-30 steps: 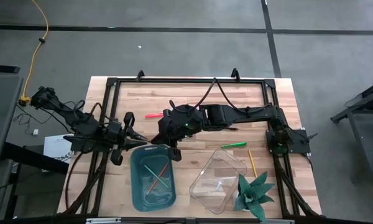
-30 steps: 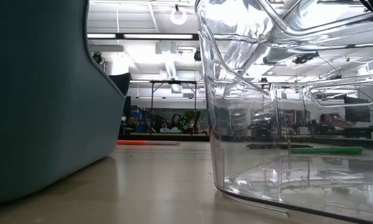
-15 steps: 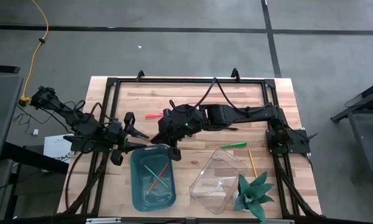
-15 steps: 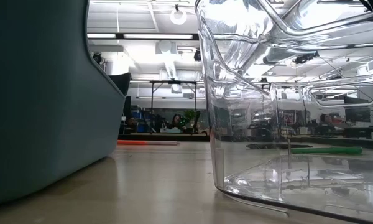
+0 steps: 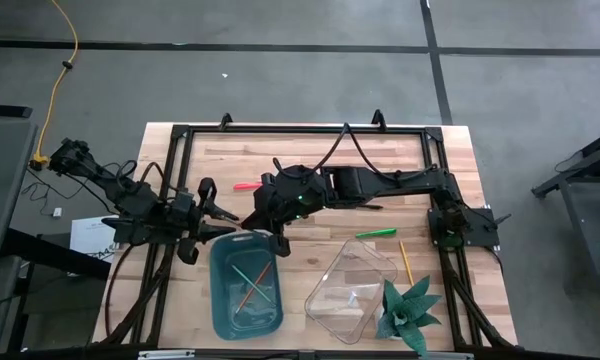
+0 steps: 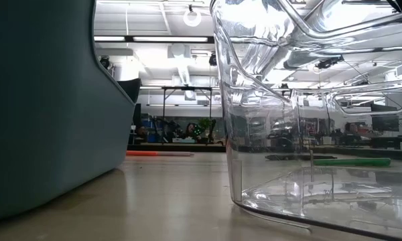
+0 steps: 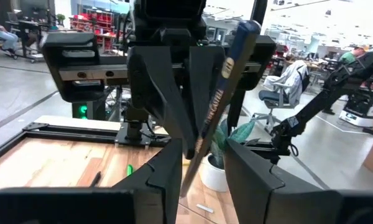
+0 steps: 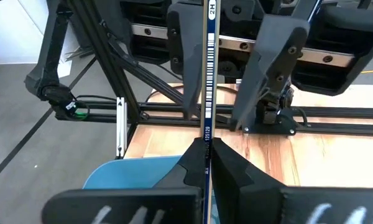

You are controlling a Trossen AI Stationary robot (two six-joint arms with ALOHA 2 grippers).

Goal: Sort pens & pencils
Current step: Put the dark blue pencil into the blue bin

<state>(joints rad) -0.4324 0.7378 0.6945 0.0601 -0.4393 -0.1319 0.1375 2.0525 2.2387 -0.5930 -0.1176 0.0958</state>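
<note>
A thin dark-blue pencil (image 8: 209, 74) with a white barcode stands between my two grippers, which face each other above the far left corner of the blue bin (image 5: 242, 300). My right gripper (image 8: 208, 155) (image 5: 270, 228) is shut on it. My left gripper (image 7: 202, 168) (image 5: 225, 218) is open, one finger to each side of the pencil (image 7: 227, 81); I cannot tell whether it touches. A red-orange pen (image 5: 246, 186), a green pen (image 5: 376, 233) and a yellow pencil (image 5: 405, 262) lie flat on the table. Thin orange and greenish pencils (image 5: 250, 285) lie in the blue bin. My right gripper pinches the pencil between its two fingers, near the pencil's lower end (image 8: 206, 140). The fingers slant down from the table's right side. The pencil is lifted clear and slants up from the fingertips toward my left gripper, its upper part (image 7: 239, 43) rising past the left fingers.
A clear plastic bin (image 5: 350, 290) (image 6: 308, 100) stands right of the blue bin (image 6: 40, 100), with a green toy plant (image 5: 410, 305) at its right near corner. A black metal frame (image 5: 300, 128) borders the table. The red-orange pen (image 6: 159, 153) and green pen (image 6: 352, 161) also show in the low view.
</note>
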